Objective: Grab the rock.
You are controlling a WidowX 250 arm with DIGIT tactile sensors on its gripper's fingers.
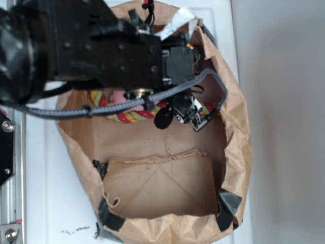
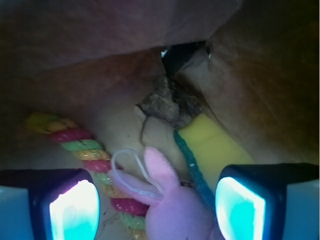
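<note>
Hovering wide open, the hand point(image 2: 157, 200) sits short of the rock point(image 2: 170, 102) in the bag's point(image 1: 167, 188) far corner; closing here risks grabbing the plush point(image 2: 170, 205) or sponge point(image 2: 215, 147).

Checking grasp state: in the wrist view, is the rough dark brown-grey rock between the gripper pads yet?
No. The rough dark brown-grey rock lies beyond the open gripper, with the pink plush toy between the pads.

Tool point(image 2: 157, 200) spread wide — both pads point(image 2: 74, 210) apart, gripping nothing.
</note>
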